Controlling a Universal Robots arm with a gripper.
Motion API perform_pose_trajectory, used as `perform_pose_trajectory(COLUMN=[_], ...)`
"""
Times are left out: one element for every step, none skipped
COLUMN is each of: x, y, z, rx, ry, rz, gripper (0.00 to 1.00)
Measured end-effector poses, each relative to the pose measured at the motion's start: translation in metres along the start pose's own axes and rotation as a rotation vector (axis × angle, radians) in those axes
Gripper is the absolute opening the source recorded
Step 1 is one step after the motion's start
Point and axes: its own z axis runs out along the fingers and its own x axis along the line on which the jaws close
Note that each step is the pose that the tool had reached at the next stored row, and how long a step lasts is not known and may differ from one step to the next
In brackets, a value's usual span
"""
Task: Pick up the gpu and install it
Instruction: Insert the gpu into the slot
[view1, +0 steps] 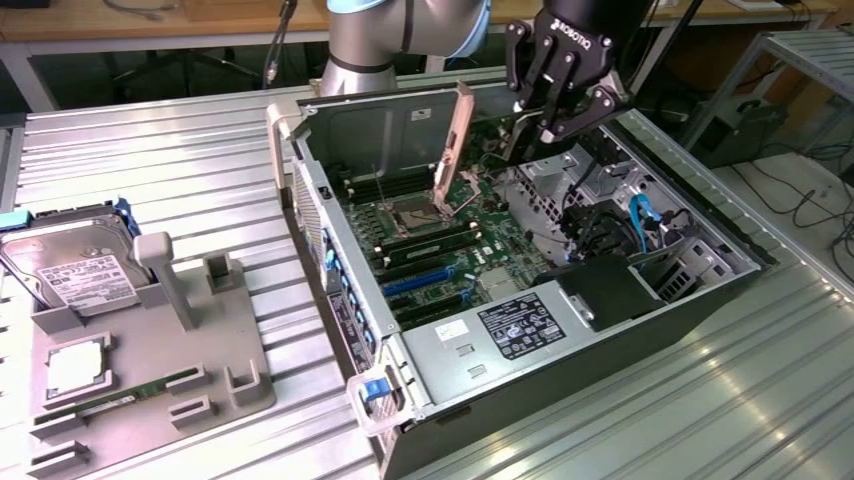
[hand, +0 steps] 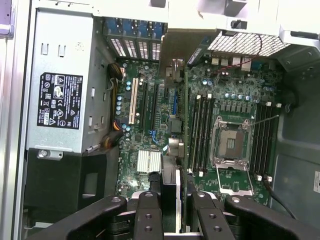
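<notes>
Standing edge-on, the gpu (hand: 185, 125) (thin dark-green card) shows.

Your arm (view1: 400, 30) shows rounded silver-grey tube segments with a pale blue joint cap. Your gripper (view1: 567, 105) is matte black, white lettering above its jointed fingers (hand: 148, 220), which carry small round screws.

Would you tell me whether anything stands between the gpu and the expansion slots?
Nothing visible does: the gpu, held in the gripper, hangs over the motherboard, and the slots lie bare.
</notes>
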Motion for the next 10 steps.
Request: perform_pose_trajectory(x=[0.0000,0.0000,0.0000,0.0000,0.0001,0.0001,0.0001,0.0001,0.0001,0.0001], y=[-0.0001,-0.0001,-0.0001,-0.0002,-0.0003,-0.0003,-0.0003,-0.0004,-0.0004,-0.0005], z=[0.0009,0.0017,0.0027,0.0036,0.0045,0.0056,0.0063,0.0070,0.0076,0.0082], rx=[0.0001,0.0001,0.0001,0.0001,0.0001,0.0001,0.0001,0.0001,0.0001,0.0001], ry=[-0.0004,-0.0006,-0.0007,-0.0007,-0.0007,-0.0007,-0.0006,-0.0006,-0.0007,-0.0007], rz=[0.000,0.000,0.000,0.000,0.000,0.000,0.000,0.000,0.000,0.000], gripper=[0.27,0.27,0.27,0.27,0.27,0.27,0.27,0.27,0.27,0.27])
